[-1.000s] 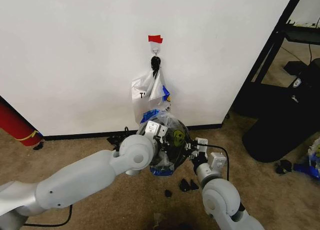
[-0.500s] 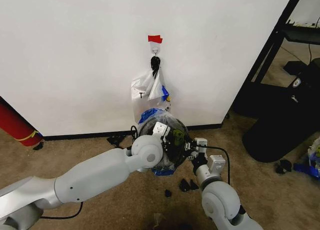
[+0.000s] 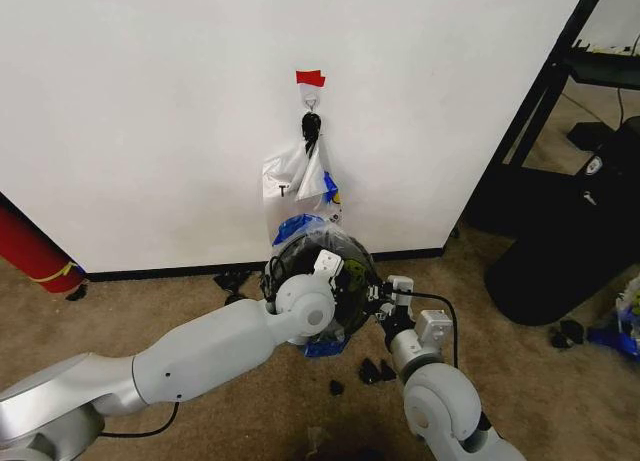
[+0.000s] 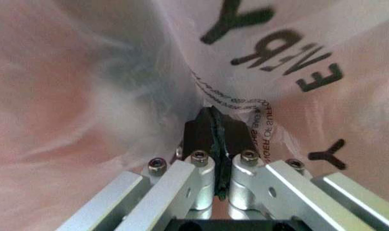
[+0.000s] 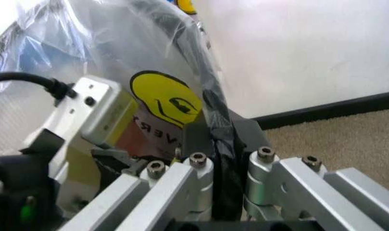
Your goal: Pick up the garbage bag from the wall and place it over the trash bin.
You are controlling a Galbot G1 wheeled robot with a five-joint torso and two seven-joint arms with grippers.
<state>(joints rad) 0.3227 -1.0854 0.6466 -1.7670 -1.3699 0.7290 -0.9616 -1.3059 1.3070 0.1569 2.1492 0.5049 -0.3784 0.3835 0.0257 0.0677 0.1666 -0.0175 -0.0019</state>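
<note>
The garbage bag [image 3: 347, 253], thin and translucent with a yellow smiley [image 5: 163, 95], is draped over the black wire-mesh trash bin [image 3: 292, 253] standing at the foot of the wall [image 3: 150, 111]. My left gripper [image 3: 325, 265] is down inside the bag in the bin, shut, with dark lettering around its fingers [image 4: 201, 144]. My right gripper [image 3: 380, 293] is at the bin's right side, shut on a dark fold of the bag [image 5: 215, 130]. A whiter bag [image 3: 298, 176] hangs from the hook [image 3: 311, 103] under red tape [image 3: 311, 78].
A big red cylinder [image 3: 30, 246] leans at the far left by the black baseboard [image 3: 160, 272]. Black furniture [image 3: 565, 241] and a dark frame [image 3: 545, 91] stand at the right. Black scraps [image 3: 375, 371] lie on the carpet, and blue plastic [image 3: 620, 333] lies at the right edge.
My left arm has reached farther right, its wrist now over the bin and against the bag. The right arm and the hanging bag have stayed put.
</note>
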